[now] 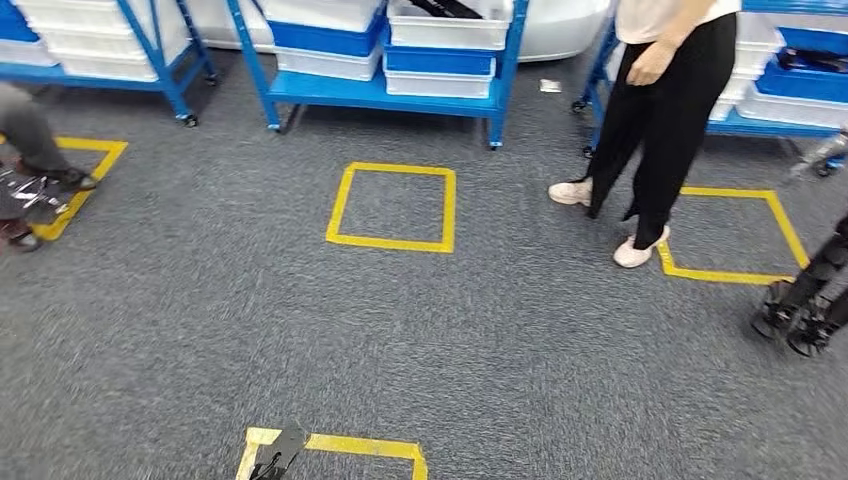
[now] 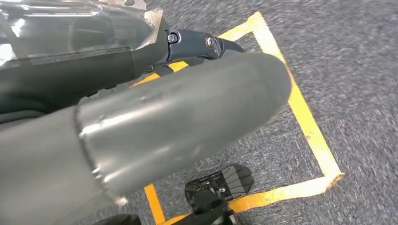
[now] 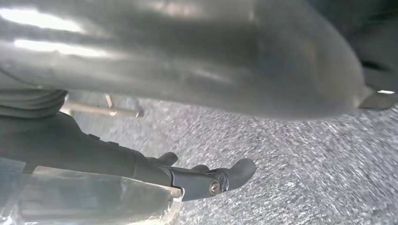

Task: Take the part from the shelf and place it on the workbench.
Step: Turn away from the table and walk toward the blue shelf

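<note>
A rough grey carpet (image 1: pixel 200 330) is being looked down on from the head view. At its far edge, a blue metal shelf (image 1: pixel 380 95) on thin legs is being loaded with boxy plastic bins, some white (image 1: pixel 440 30) and some blue (image 1: pixel 325 38). More blue shelves are being seen to both sides.

A person (image 1: pixel 665 110) in loose black trousers and pale shoes is being seen standing near the right shelf.

Squares of flat yellow tape (image 1: pixel 390 242) are being shown stuck on the carpet.

The left hand (image 2: pixel 141 93) is being hung over the carpet and one tape square. Its thick, smooth, rounded grey thumb is being kept apart from its thin dark fingers (image 2: pixel 206 43), which are being held out nearly straight. Nothing is being pinched.

The right hand (image 3: pixel 187 61) is being hung over the carpet too. Its dark fingers (image 3: pixel 202 180) are being held out with slightly bent tips, apart from the shiny grey thumb, with nothing between them.

A dark thing (image 1: pixel 445 8) is being kept in a white bin on the shelf. It cannot be told if it is the part.
</note>
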Available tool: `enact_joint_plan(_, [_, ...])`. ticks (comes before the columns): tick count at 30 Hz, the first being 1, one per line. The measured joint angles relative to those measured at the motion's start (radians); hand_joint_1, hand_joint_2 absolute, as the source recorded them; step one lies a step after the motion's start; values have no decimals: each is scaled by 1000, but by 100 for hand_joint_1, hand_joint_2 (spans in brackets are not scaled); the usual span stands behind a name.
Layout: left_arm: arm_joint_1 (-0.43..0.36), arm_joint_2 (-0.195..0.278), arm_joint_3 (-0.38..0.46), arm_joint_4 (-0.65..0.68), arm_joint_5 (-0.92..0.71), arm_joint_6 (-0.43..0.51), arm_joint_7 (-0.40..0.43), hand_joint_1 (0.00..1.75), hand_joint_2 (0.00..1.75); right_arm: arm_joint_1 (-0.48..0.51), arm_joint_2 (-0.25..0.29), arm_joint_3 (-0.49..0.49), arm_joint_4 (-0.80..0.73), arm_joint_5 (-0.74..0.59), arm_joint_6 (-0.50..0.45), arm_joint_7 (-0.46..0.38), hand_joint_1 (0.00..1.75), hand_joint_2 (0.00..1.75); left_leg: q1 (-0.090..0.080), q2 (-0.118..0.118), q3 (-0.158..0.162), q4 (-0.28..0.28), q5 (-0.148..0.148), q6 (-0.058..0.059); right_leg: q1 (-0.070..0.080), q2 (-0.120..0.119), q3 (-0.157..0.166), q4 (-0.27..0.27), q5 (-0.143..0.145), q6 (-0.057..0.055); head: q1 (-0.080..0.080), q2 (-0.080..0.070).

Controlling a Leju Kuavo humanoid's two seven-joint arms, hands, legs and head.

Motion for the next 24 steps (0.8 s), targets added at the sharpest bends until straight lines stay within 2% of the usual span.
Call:
enact_joint_plan(1, [1, 0, -1, 0, 0, -1, 0, 0, 0, 2, 0, 0, 0, 0, 0, -1, 0, 0, 0, -16, 0, 1, 0, 0, -1, 3, -15, 20, 1, 5, 0, 0])
enact_joint_plan(2, [2, 0, -1, 0, -1, -3, -1, 0, 0, 3, -1, 0, 0, 0, 0, -2, 0, 0, 0, -32, 1, 1, 0, 0, -1, 5, -11, 1, 19, 14, 0, 0])
enact_joint_plan(3, [3, 0, -2, 0, -2, -5, -2, 0, 0, 4, -2, -1, 0, 1, 0, -3, 0, 0, 0, -47, 2, 2, 0, -1, -4, 11, 11, -56, 50, 23, 0, 0])
enact_joint_plan(4, [3, -1, -2, 0, -2, -6, -2, 0, 0, 3, -2, -2, 0, 1, 0, -5, 0, 0, 1, -60, 2, 3, -1, -3, -7, 28, 41, -129, 84, 32, 1, 0])
enact_joint_plan(5, [3, -1, -2, 0, -2, -7, -3, 0, 0, 3, -2, -3, 0, 2, 0, -6, 0, 0, -1, -72, 2, 6, -2, -8, -9, 47, 66, -191, 110, 34, 2, 0])
enact_joint_plan(6, [3, -1, -2, 0, -2, -7, -3, 0, 0, 2, -2, -5, 0, 2, 0, -7, 0, 0, -2, -81, 1, 7, -4, -13, -10, 60, 82, -233, 127, 31, 2, 0])
enact_joint_plan(7, [3, -1, -2, 0, -3, -7, -3, 0, 0, 1, -1, -6, 1, 2, 1, -8, 0, 0, -3, -90, -1, 8, -4, -19, -9, 69, 89, -250, 134, 25, 3, 0])
enact_joint_plan(9, [4, 0, -2, 0, -4, -7, -3, 0, 0, -1, 1, -7, 1, 6, 2, -9, 0, 0, -2, -104, -5, 6, -2, -30, -7, 54, 93, -252, 138, 8, 3, 0])
enact_joint_plan(10, [5, 1, -2, 0, -4, -6, -3, 0, 0, -2, 2, -7, 1, 9, 3, -9, 0, 0, -2, -95, -9, 12, -5, -34, -9, 45, 96, -254, 140, 2, 2, 0])
enact_joint_plan(11, [5, 1, -2, 0, -4, -6, -3, 0, 0, -1, 3, -8, 1, 11, 3, -9, 0, 0, -1, -74, -19, 31, -18, -39, -12, 35, 99, -256, 141, -6, 0, 0])
enact_joint_plan(13, [5, 1, -2, 0, -5, -5, -3, 0, 0, 1, 6, -9, 1, 14, 4, -10, 0, 0, 0, -15, -64, 128, -72, -48, -11, 12, 102, -258, 140, -20, -5, 0])
enact_joint_plan(14, [4, 1, -3, 0, -6, -6, -3, 0, 0, 2, 6, -9, 1, 15, 4, -10, 0, 0, 1, 4, -96, 192, -102, -52, -9, 1, 103, -258, 138, -25, -8, 0])
enact_joint_plan(16, [3, 1, -3, 0, -7, -6, -3, 0, 0, 5, 7, -10, 1, 17, 5, -10, 0, 0, 4, 16, -138, 272, -137, -56, -7, -14, 104, -258, 136, -29, -8, 0])
enact_joint_plan(17, [3, 1, -3, 0, -7, -6, -3, 0, 0, 5, 7, -10, 1, 17, 5, -10, 0, 0, 4, 17, -144, 283, -140, -57, -6, -16, 104, -258, 136, -29, -8, 0])
enact_joint_plan(21, [5, 1, -3, 0, -7, -6, -3, 0, 0, 5, 6, -13, 1, 18, 5, -10, 0, 0, 6, 21, -157, 302, -136, -58, -5, -28, 104, -258, 134, -31, -8, 0])
enact_joint_plan(22, [5, 1, -3, 0, -7, -6, -3, 0, 0, 4, 7, -14, 1, 19, 5, -10, 0, 0, 8, 25, -146, 277, -114, -57, -4, -38, 105, -258, 133, -31, -8, 0])
enact_joint_plan(23, [5, 1, -3, 0, -7, -6, -3, 0, 0, 3, 8, -17, 1, 19, -1, -8, 0, 0, 6, 39, -111, 208, -81, -51, 0, -54, 108, -258, 127, -27, -7, 0])
enact_joint_plan(24, [4, 2, -3, 0, -7, -8, -2, 0, 0, -1, 9, -19, 0, 20, -7, -5, 0, 0, 2, 48, -70, 129, -48, -40, 5, -69, 115, -260, 122, -18, -7, 0])
